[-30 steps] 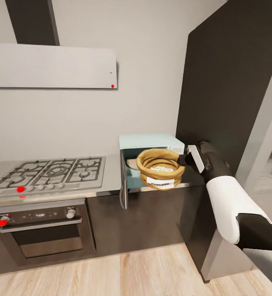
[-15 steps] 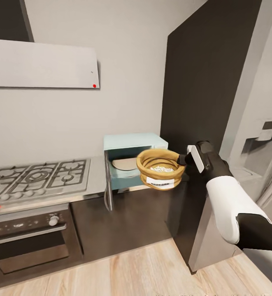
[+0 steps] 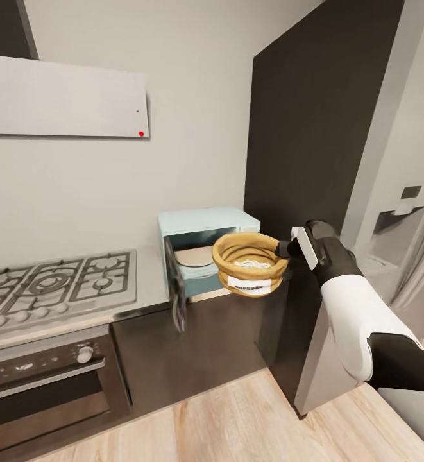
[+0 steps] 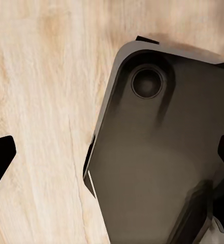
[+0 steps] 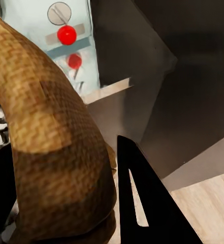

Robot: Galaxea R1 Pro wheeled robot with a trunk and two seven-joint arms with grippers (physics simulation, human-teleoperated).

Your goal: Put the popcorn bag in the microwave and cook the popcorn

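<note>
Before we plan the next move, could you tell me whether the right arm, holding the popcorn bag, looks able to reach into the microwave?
Probably yes. The microwave stands with its door swung open, and the popcorn bag, gripped at its rim by the right gripper, hangs just in front of the opening with nothing between.

The popcorn bag in the right hand looks like coarse woven cloth; beyond it the microwave is smooth, matt mint; below, pale wood-grain floor.

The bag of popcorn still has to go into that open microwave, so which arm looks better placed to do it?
The right. Its gripper already holds the bag by the rim, just in front of the open microwave. The left wrist view looks down at the wooden floor, so that arm hangs low.
</note>
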